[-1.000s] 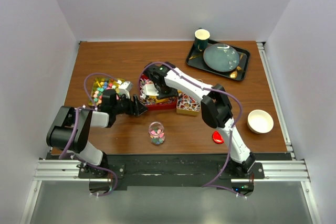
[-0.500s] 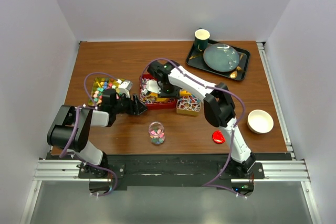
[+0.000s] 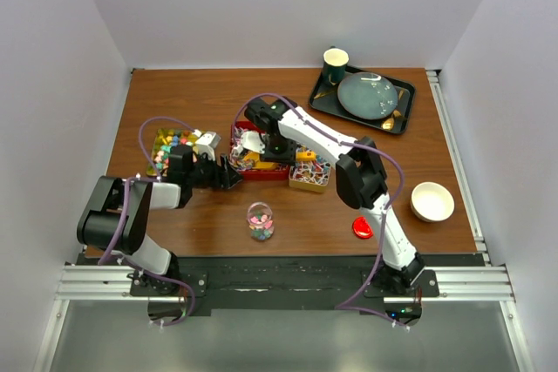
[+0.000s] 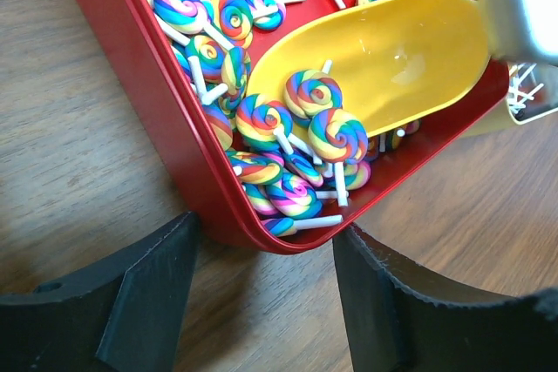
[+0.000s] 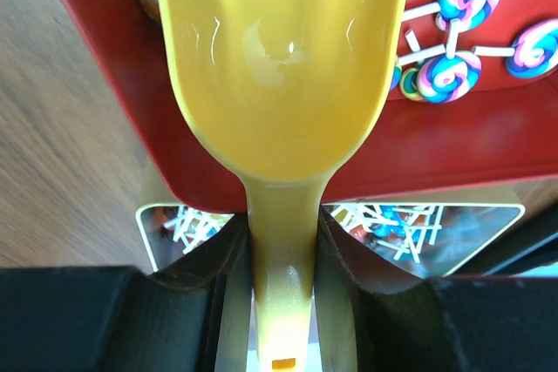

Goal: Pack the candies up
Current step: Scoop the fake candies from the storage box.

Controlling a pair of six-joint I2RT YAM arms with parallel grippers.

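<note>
Rainbow swirl lollipop candies (image 4: 288, 119) fill a red tray (image 4: 174, 154). A yellow scoop (image 4: 392, 58) lies in it with two lollipops at its lip. My right gripper (image 5: 283, 224) is shut on the scoop's handle, above the red tray (image 5: 488, 154) and more candies (image 5: 453, 67). My left gripper (image 4: 266, 254) is open, its fingertips flanking the tray's near corner, low over the table. From above, the left gripper (image 3: 231, 176) sits at the red tray's (image 3: 266, 175) left corner and the right gripper (image 3: 266, 144) is over it. A small clear jar (image 3: 260, 220) holds a few candies.
A yellow tray of bright candies (image 3: 173, 144) lies far left. A gold tray of stick candies (image 3: 312, 176) touches the red tray's right side. A red lid (image 3: 362, 228) and a white bowl (image 3: 432, 201) sit at the right. A dark tray (image 3: 324, 104) with plate and cup is behind.
My right gripper has shifted the scoop slightly toward the far side of the red tray. The left gripper has stayed at the tray's corner.
</note>
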